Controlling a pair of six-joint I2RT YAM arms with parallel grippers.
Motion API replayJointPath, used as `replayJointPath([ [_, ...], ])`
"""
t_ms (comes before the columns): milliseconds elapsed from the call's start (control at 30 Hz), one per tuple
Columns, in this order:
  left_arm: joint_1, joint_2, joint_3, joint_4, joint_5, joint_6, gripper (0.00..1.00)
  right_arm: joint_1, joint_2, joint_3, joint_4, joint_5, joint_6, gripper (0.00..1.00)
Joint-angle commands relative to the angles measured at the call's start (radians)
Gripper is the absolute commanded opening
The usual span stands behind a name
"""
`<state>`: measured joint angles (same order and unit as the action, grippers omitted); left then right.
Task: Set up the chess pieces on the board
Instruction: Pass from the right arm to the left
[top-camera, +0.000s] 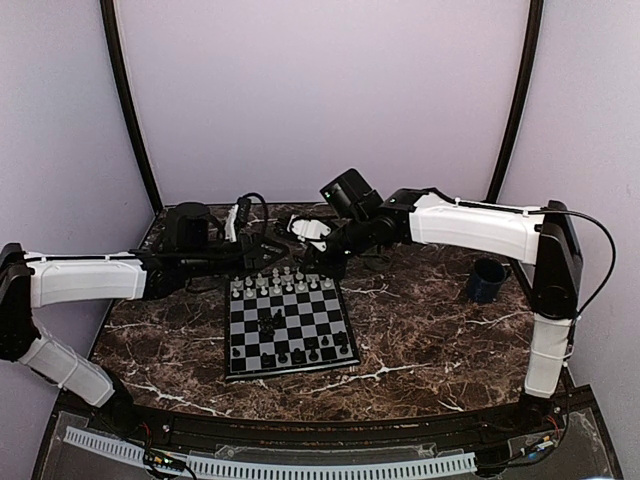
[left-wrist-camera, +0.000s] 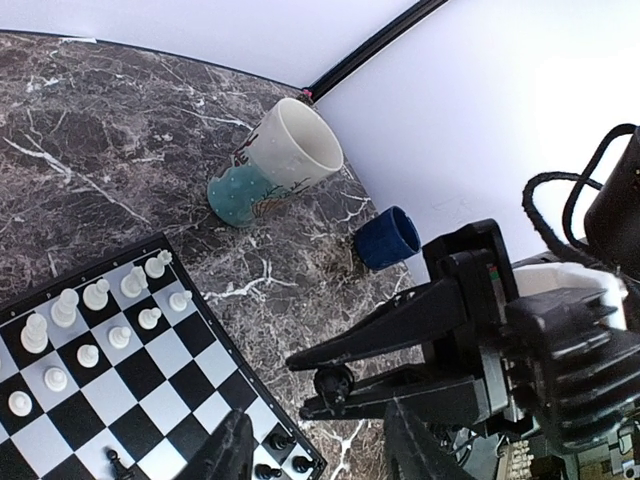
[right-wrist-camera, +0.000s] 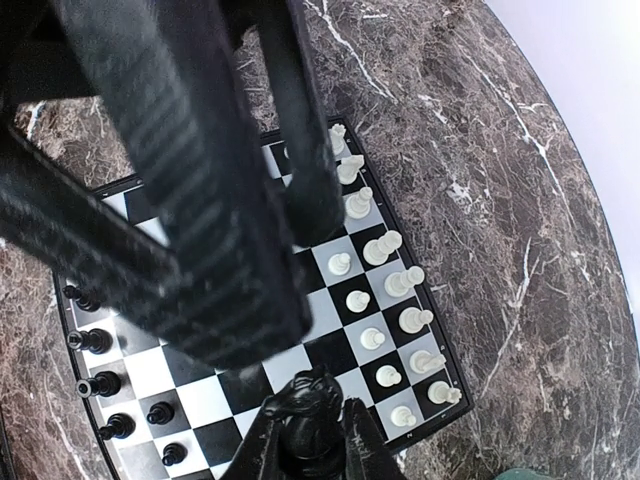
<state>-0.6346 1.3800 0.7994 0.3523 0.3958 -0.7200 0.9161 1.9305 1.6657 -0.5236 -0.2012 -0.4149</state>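
Observation:
The board lies mid-table, with white chess pieces in its two far rows and black chess pieces along its near edge. A few more black ones stand mid-board. My right gripper is shut on a black knight, held above the board's far side near the white pieces. In the left wrist view that knight shows between the right gripper's fingers. My left gripper is open and empty, over the board's far side.
A teal and cream mug and a small blue cup stand on the marble beyond the board. The blue cup is at the right in the top view. The two arms come close together over the board's far edge.

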Motion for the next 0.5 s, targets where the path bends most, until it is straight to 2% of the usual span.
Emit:
replayJointPath([
  [0, -0.020, 0.039, 0.023, 0.043, -0.041, -0.046, 0.46, 0.005, -0.010, 0.015, 0.028, -0.009, 0.028, 0.17],
  [233, -0.022, 0.080, 0.032, 0.087, -0.039, -0.078, 0.35, 0.010, -0.012, 0.020, 0.027, -0.005, 0.031, 0.18],
  [467, -0.023, 0.115, 0.031, 0.161, 0.007, -0.116, 0.31, 0.013, -0.004, 0.020, 0.024, 0.002, 0.032, 0.18],
])
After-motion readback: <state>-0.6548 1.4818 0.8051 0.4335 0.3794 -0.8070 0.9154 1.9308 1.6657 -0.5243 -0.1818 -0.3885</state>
